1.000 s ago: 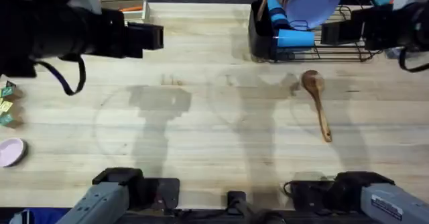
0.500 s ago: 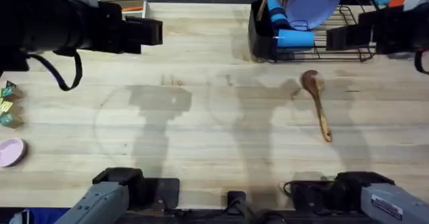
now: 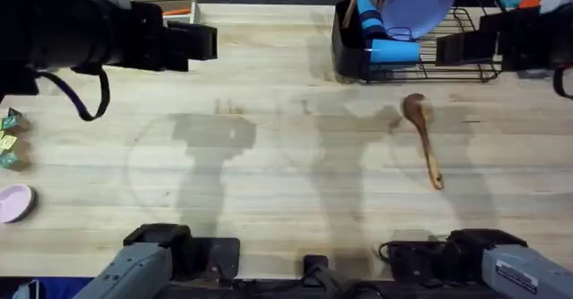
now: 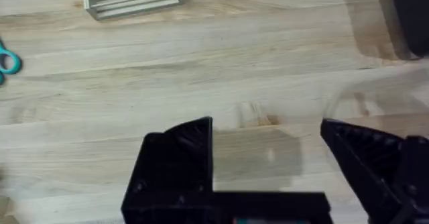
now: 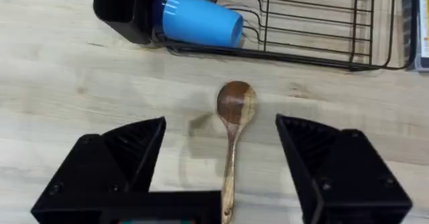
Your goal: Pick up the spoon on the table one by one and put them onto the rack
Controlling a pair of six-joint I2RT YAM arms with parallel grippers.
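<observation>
A brown wooden spoon (image 3: 422,138) lies flat on the table (image 3: 269,200), its dark bowl toward the rack and its handle pointing to the front. The black wire rack (image 3: 421,53) stands at the back right with a tall black caddy (image 3: 347,44). My right gripper (image 3: 457,46) hovers high over the rack's right end, open; in its wrist view the spoon (image 5: 232,137) lies between the spread fingers (image 5: 120,157), well below them. High over the back left, my left gripper (image 3: 204,44) is open with bare table (image 4: 201,70) under it.
The rack holds a blue cup (image 3: 394,50), a purple plate (image 3: 416,4) and a wooden utensil in the caddy. A small white box (image 3: 161,4) sits at the back left. A pink dish (image 3: 13,202) and small green items (image 3: 9,142) line the left edge.
My right arm has shifted to the right over the rack's end. The left arm drew back slightly to the left. The spoon has not moved.
</observation>
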